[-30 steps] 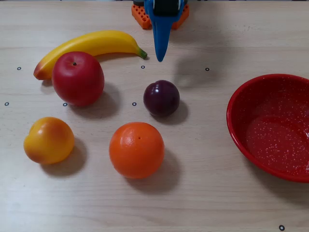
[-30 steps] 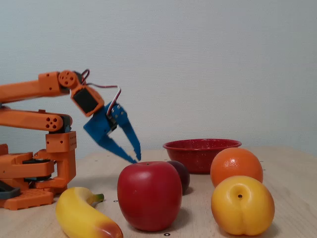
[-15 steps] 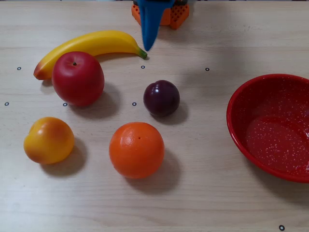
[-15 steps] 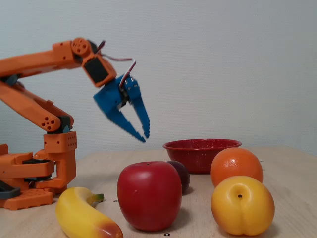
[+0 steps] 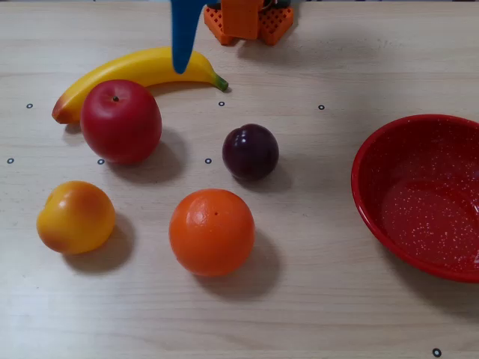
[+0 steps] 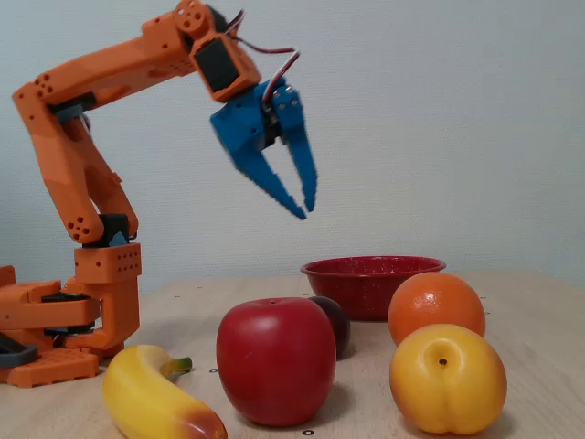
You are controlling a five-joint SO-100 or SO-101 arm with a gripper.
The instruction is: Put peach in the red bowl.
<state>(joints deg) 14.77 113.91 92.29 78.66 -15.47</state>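
Hanging high above the worktop (image 5: 314, 45), the blue hand (image 6: 305, 208) has its fingers slightly apart, holding nothing. The peach (image 5: 75, 217) sits at near left, well apart from the red bowl (image 5: 374, 217) at right.

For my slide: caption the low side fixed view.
Orange arm's blue tool raised, empty, above apple, peach, orange, banana and red bowl.
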